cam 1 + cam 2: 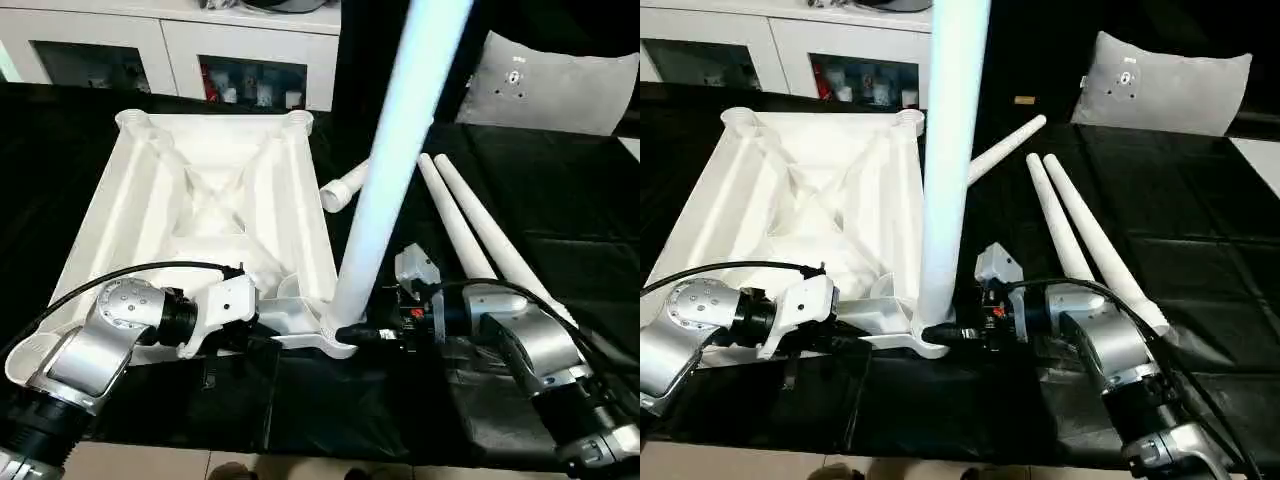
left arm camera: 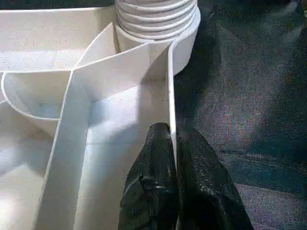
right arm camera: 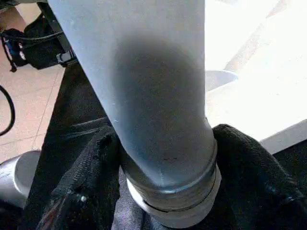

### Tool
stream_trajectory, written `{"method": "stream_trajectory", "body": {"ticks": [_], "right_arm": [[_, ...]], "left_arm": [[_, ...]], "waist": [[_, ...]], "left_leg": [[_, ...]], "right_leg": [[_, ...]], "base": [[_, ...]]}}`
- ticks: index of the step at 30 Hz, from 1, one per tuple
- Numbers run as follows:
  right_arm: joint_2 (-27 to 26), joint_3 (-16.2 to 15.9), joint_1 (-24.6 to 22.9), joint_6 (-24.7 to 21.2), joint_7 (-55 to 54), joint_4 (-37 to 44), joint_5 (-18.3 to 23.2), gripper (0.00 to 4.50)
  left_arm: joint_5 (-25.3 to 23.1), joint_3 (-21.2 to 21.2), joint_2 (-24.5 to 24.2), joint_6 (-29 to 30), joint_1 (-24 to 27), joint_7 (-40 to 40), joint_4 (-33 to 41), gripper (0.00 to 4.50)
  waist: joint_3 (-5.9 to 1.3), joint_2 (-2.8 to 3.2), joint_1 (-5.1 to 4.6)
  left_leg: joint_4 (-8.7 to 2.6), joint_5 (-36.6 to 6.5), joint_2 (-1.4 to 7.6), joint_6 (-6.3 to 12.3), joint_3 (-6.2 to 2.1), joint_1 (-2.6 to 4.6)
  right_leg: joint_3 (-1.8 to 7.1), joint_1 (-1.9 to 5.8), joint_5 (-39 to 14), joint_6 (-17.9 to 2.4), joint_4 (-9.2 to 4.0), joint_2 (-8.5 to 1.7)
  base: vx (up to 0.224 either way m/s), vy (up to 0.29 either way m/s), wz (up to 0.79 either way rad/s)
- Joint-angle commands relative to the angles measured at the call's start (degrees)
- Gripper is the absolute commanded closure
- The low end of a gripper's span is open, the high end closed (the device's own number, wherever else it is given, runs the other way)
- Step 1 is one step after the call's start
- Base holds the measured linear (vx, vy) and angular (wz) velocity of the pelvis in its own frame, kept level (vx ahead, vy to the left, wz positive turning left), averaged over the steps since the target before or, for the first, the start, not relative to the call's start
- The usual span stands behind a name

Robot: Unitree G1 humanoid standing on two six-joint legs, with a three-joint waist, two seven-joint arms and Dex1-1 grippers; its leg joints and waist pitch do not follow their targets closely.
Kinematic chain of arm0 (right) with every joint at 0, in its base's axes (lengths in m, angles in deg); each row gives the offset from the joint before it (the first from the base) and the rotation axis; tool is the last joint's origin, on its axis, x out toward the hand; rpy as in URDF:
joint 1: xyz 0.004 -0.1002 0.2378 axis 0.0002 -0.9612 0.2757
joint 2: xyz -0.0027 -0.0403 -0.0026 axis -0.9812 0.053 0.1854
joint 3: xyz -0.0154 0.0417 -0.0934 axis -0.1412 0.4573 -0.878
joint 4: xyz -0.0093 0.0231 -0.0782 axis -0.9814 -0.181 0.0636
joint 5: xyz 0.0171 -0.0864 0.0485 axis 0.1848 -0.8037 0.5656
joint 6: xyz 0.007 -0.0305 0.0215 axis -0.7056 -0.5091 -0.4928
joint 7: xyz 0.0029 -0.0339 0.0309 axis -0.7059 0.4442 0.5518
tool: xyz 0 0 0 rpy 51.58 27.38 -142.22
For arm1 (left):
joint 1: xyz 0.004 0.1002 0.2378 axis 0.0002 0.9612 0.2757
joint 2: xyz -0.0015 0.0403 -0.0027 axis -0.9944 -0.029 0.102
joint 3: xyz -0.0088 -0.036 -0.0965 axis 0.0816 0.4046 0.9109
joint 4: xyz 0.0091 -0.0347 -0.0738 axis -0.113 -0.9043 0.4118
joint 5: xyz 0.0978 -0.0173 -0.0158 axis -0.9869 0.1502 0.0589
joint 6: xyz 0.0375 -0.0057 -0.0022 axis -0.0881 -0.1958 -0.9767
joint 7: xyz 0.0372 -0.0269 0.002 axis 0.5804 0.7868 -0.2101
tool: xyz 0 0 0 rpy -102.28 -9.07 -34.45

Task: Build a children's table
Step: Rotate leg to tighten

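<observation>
The table top lies inverted on the surface; the upright leg stands in its 5 o'clock corner socket. Left pincer is clamped on the rim; right pincer brackets the leg's threaded base. Light, stiff, slick plastic: grip low.

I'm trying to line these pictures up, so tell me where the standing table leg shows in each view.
Left eye view: the upright leg rises from the tabletop's near corner socket, centre right.
Right eye view: same leg, just left of centre.
Left wrist view: its threaded base in the socket, top centre.
Right wrist view: the leg stands large in the middle, between the right gripper's fingers.
Shared landmark: that corner socket.
</observation>
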Motion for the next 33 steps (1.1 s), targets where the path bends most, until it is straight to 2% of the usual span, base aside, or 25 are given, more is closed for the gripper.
{"method": "stream_trajectory", "body": {"ticks": [1, 6, 10, 11, 12, 14, 15, 16, 17, 19, 20, 21, 22, 23, 24, 26, 27, 28, 30, 33], "right_arm": [[0.2, -2.2, -0.9, -1.6, -0.4, -1.3, -2.0, 1.85], [0.0, -2.0, -1.9, -3.0, -1.2, -0.1, -1.7, 1.85], [-1.2, -1.2, -4.7, -4.2, -5.1, 1.8, -1.6, 1.85], [-3.3, -0.1, -6.6, -4.5, -10.0, 2.3, -1.9, 1.85], [-3.3, -0.1, -6.6, -4.5, -10.0, 2.3, -1.9, 1.85], [-6.5, 1.6, -7.9, -5.0, -15.9, 2.0, -2.1, 1.85], [-8.9, 2.7, -8.5, -5.7, -19.8, 1.8, -2.0, 1.86], [-8.9, 2.7, -8.5, -5.7, -19.8, 1.8, -2.0, 1.86], [-11.8, 3.9, -8.6, -6.3, -23.9, 1.2, -1.6, 1.86], [-13.4, 4.5, -8.5, -6.6, -25.9, 0.9, -1.5, 1.86], [-15.0, 5.2, -8.2, -6.7, -27.9, 0.3, -1.4, 1.86], [-17.5, 6.3, -7.6, -6.6, -31.5, -1.0, -1.5, 1.86], [-19.7, 7.4, -6.9, -6.4, -34.9, -2.4, -1.7, 1.86], [-21.4, 8.1, -6.2, -6.2, -37.5, -3.7, -2.0, 1.86], [-22.7, 8.7, -5.6, -6.0, -39.7, -4.7, -2.2, 1.86], [-24.1, 9.0, -4.8, -5.8, -41.9, -6.1, -2.7, 1.86], [-24.6, 9.0, -4.6, -5.7, -42.6, -6.6, -3.1, 1.86], [-24.8, 8.9, -4.5, -5.6, -42.9, -6.8, -3.3, 1.86], [-24.9, 9.0, -4.5, -5.6, -43.1, -6.9, -3.5, 1.86], [-25.5, 9.4, -4.7, -5.9, -43.7, -6.8, -3.7, 1.86]], "left_arm": [[1.0, -1.4, 0.0, -0.2, 0.2, -1.9, 1.9, 4.50], [2.2, -0.4, 0.4, 0.9, 1.1, -1.1, 2.9, 4.50], [4.2, 1.3, 2.8, 4.7, 2.7, 2.8, 6.2, 4.50], [4.6, 1.9, 4.9, 7.4, 4.3, 6.4, 9.1, 4.50], [4.6, 1.9, 4.9, 7.4, 4.3, 6.4, 9.1, 4.50], [4.8, 2.2, 7.9, 11.1, 6.1, 11.0, 12.7, 4.50], [4.7, 2.2, 10.2, 13.7, 7.2, 14.2, 15.4, 4.50], [4.7, 2.2, 10.2, 13.7, 7.2, 14.2, 15.4, 4.50], [3.1, 1.5, 13.3, 16.1, 7.7, 18.4, 17.6, 4.50], [2.3, 1.0, 14.8, 17.4, 7.9, 20.3, 18.6, 4.50], [1.6, 0.5, 16.2, 18.5, 8.0, 22.1, 19.4, 4.50], [0.6, 0.0, 19.0, 20.5, 7.7, 25.2, 20.3, 4.50], [-0.6, -0.6, 21.4, 22.2, 7.3, 28.2, 20.8, 4.50], [-1.8, -0.9, 23.4, 23.3, 6.7, 30.8, 20.8, 4.50], [-3.1, -1.2, 25.0, 24.4, 6.0, 33.4, 20.7, 4.50], [-4.4, -1.1, 27.1, 25.5, 4.7, 36.6, 19.8, 4.50], [-4.8, -0.9, 27.8, 26.1, 4.0, 37.6, 19.6, 4.50], [-5.1, -0.8, 28.1, 26.4, 3.7, 38.0, 19.4, 4.50], [-5.1, -0.8, 28.1, 26.6, 3.5, 38.0, 19.3, 4.50], [-6.0, -1.5, 27.1, 27.3, 2.9, 36.9, 19.4, 4.50]], "waist": [[-4.39, 0.72, -0.25], [-4.50, 0.77, -0.23], [-4.52, 1.01, -0.32], [-4.51, 1.06, -0.29], [-4.38, 1.03, -0.39], [-4.22, 1.00, -0.78], [-3.91, 0.94, -1.28], [-3.89, 0.83, -1.59], [-3.51, 0.64, -2.19], [-3.59, 0.57, -2.61], [-3.73, 0.24, -2.78], [-3.71, 0.40, -2.95], [-3.73, 0.16, -3.18], [-3.87, 0.25, -3.67], [-3.85, 0.49, -3.72], [-3.87, 0.60, -3.95], [-3.95, 0.42, -4.06], [-4.10, 0.54, -4.04], [-4.35, 0.64, -4.02], [-4.42, 0.72, -4.00]], "left_leg": [[-3.85, -7.3, 2.42, 2.56, -0.26, 0.00], [-3.89, -7.0, 2.49, 2.42, -0.31, 0.00], [-3.94, -6.8, 2.66, 2.24, -0.32, -0.13], [-3.96, -7.9, 2.54, 2.21, -0.32, -0.04], [-4.05, -9.0, 2.57, 1.82, -0.35, -0.07], [-4.15, -11.2, 2.28, 1.31, -0.39, -0.04], [-4.26, -12.8, 2.10, 0.99, -0.47, -0.09], [-4.21, -13.6, 2.15, 0.61, -0.49, 0.07], [-3.96, -15.6, 1.62, 0.65, -0.49, 0.46], [-3.71, -15.2, 1.10, 0.91, -0.60, 0.40], [-3.61, -14.9, 1.12, 0.93, -0.55, 0.47], [-3.53, -15.2, 1.03, 1.24, -0.55, 0.65], [-3.58, -15.2, 1.08, 1.34, -0.58, 0.59], [-3.64, -15.9, 1.20, 0.83, -0.87, 0.24], [-3.71, -16.0, 1.24, 1.02, -0.93, 0.28], [-3.80, -17.3, 1.42, 1.42, -0.99, 0.80], [-3.83, -17.7, 1.33, 1.63, -1.02, 0.79], [-3.87, -17.4, 1.39, 1.67, -1.03, 0.81], [-4.43, -15.6, 2.01, 2.32, -1.18, 0.26], [-4.50, -14.9, 2.06, 2.56, -1.01, 0.22]], "right_leg": [[4.17, 3.66, -14.7, -9.6, -4.36, -4.49], [4.20, 3.68, -14.2, -9.4, -4.23, -4.49], [4.26, 3.68, -12.7, -10.0, -4.03, -4.54], [4.15, 3.57, -13.8, -9.6, -4.30, -4.45], [4.09, 3.55, -15.6, -9.2, -4.65, -4.56], [3.92, 3.58, -21.2, -7.4, -5.20, -4.48], [3.67, 3.57, -25.2, -6.1, -5.75, -4.44], [3.66, 3.52, -26.9, -5.4, -5.81, -4.51], [3.27, 3.06, -34.2, -2.6, -7.03, -4.52], [2.90, 3.08, -37.8, 0.0, -7.83, -4.49], [2.89, 2.99, -38.0, 0.4, -7.85, -4.46], [2.75, 2.68, -38.5, 0.8, -8.04, -4.33], [2.61, 2.67, -38.5, 1.0, -8.13, -4.27], [2.11, 3.07, -38.2, 1.4, -8.10, -4.34], [2.06, 3.05, -37.7, 1.5, -8.26, -4.36], [1.95, 2.73, -36.1, 1.0, -8.40, -4.37], [1.93, 2.81, -35.5, 1.0, -8.48, -4.36], [2.05, 2.88, -34.5, 0.8, -8.29, -4.41], [2.60, 3.25, -27.6, -1.5, -7.31, -4.31], [3.15, 3.19, -24.5, -3.4, -6.85, -4.45]], "base": [[0.000, 0.000, 0.00], [0.000, 0.000, 0.00], [0.000, 0.000, 0.00], [0.000, 0.000, 0.00], [0.000, 0.000, 0.00], [0.000, 0.000, 0.00], [0.000, 0.000, 0.00], [0.000, 0.000, 0.00], [0.000, 0.000, 0.00], [0.000, 0.000, 0.00], [0.000, 0.000, 0.00], [0.000, 0.000, 0.00], [0.000, 0.000, 0.00], [0.000, 0.000, 0.00], [0.000, 0.000, 0.00], [0.000, 0.000, 0.00], [0.000, 0.000, 0.00], [0.000, 0.000, 0.00], [0.000, 0.000, 0.00], [0.000, 0.000, 0.00]]}}
